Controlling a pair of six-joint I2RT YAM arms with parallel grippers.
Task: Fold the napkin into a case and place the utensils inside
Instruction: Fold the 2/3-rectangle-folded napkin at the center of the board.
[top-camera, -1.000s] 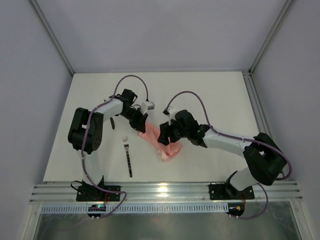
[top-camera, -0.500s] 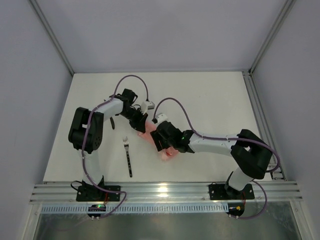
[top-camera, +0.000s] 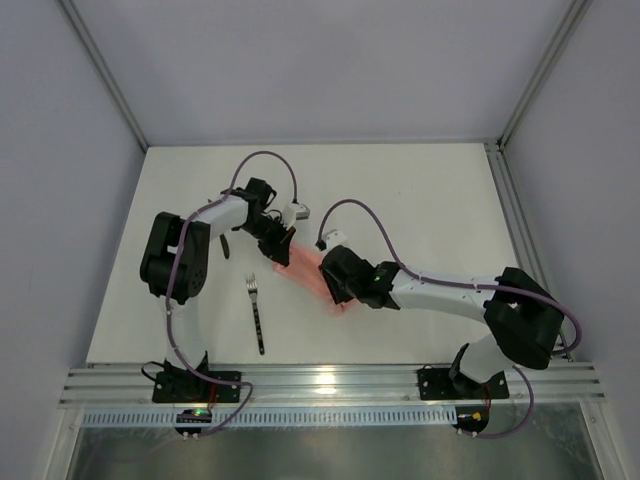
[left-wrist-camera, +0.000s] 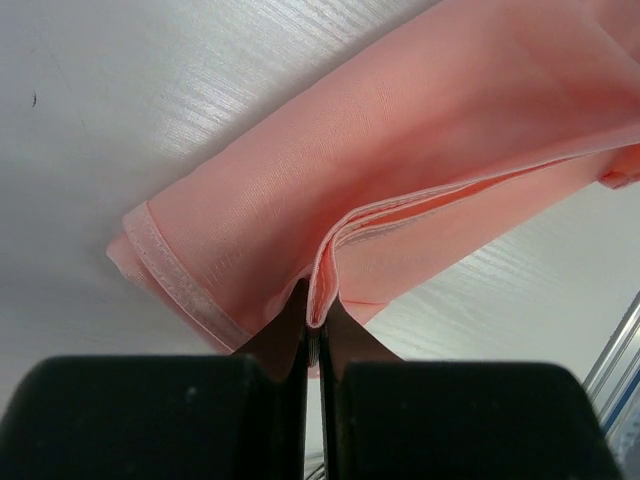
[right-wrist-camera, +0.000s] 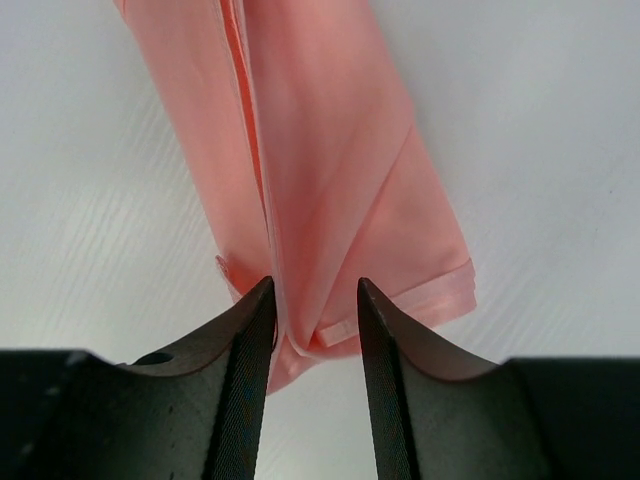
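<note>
The pale-pink napkin (top-camera: 308, 266) lies on the table as a long folded strip between my two grippers. My left gripper (top-camera: 281, 248) is shut on a folded edge at the strip's far-left end, as the left wrist view shows (left-wrist-camera: 315, 318), with the napkin (left-wrist-camera: 400, 150) stretching away. My right gripper (top-camera: 336, 290) is at the near-right end. In the right wrist view the gripper (right-wrist-camera: 313, 300) is open, its jaws straddling the napkin's (right-wrist-camera: 320, 150) hemmed end. The fork (top-camera: 257, 312) lies left of the napkin. A slim dark piece (top-camera: 226, 245), perhaps the knife, lies beside the left arm.
The white table (top-camera: 430, 190) is walled by a grey enclosure. An aluminium rail (top-camera: 330, 385) with the arm bases runs along the near edge. Purple cables loop above both wrists.
The right gripper swung left over the crumpled napkin end, then came back down-right. The napkin now lies as a flat strip. The left gripper stayed shut in place.
</note>
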